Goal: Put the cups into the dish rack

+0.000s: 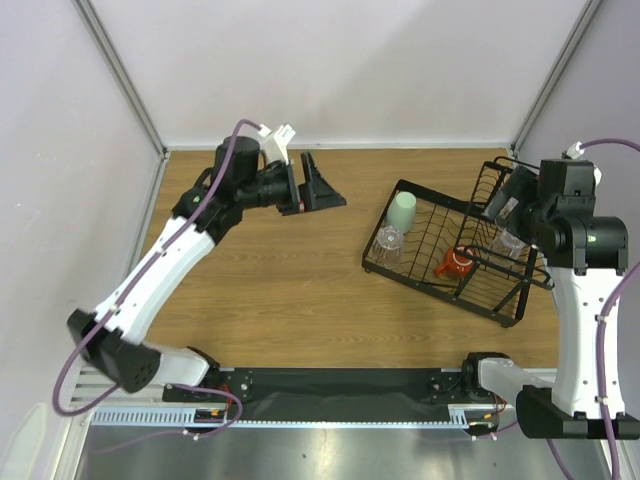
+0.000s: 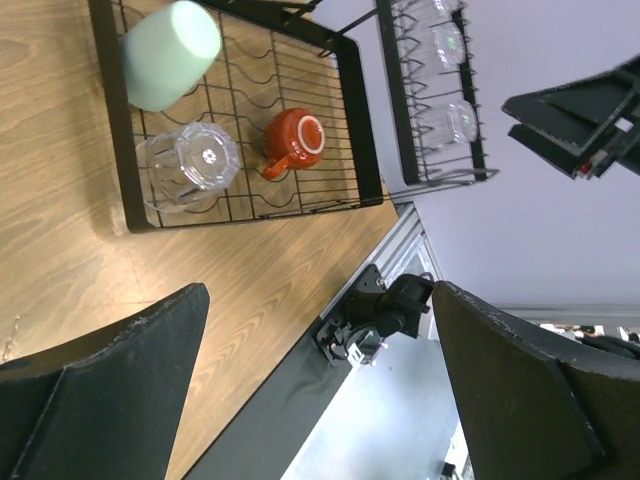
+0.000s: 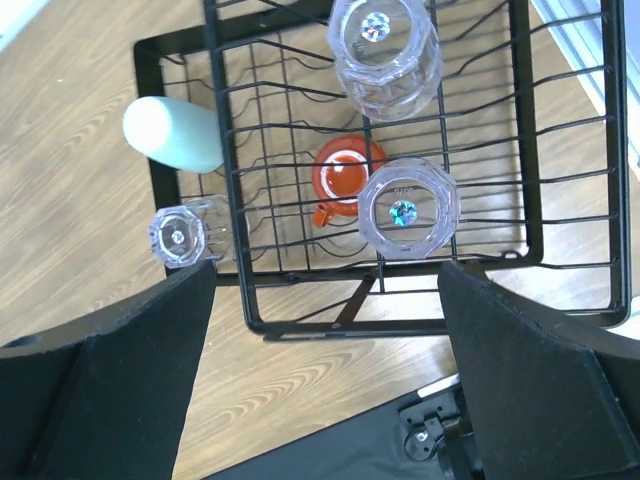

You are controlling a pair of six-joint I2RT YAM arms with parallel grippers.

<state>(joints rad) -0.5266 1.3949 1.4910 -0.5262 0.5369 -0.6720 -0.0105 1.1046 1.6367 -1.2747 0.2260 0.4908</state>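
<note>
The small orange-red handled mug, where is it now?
Top view, right side: the mug sits in the black wire dish rack, just right of a clear plastic tumbler.

bright, even light falls from above. the dish rack (image 1: pixel 440 235) casts only a faint, soft shadow on the counter (image 1: pixel 280 290) beneath it. clear cups (image 3: pixel 408 208) inside the rack carry small glints. below the rack, the right pincer (image 3: pixel 325 270) looks dark and soft-edged.

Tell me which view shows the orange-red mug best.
Left wrist view: the orange-red mug sits unobstructed in the dish rack, handle visible. Right wrist view shows it partly behind a clear tumbler; top view shows it small.
</note>
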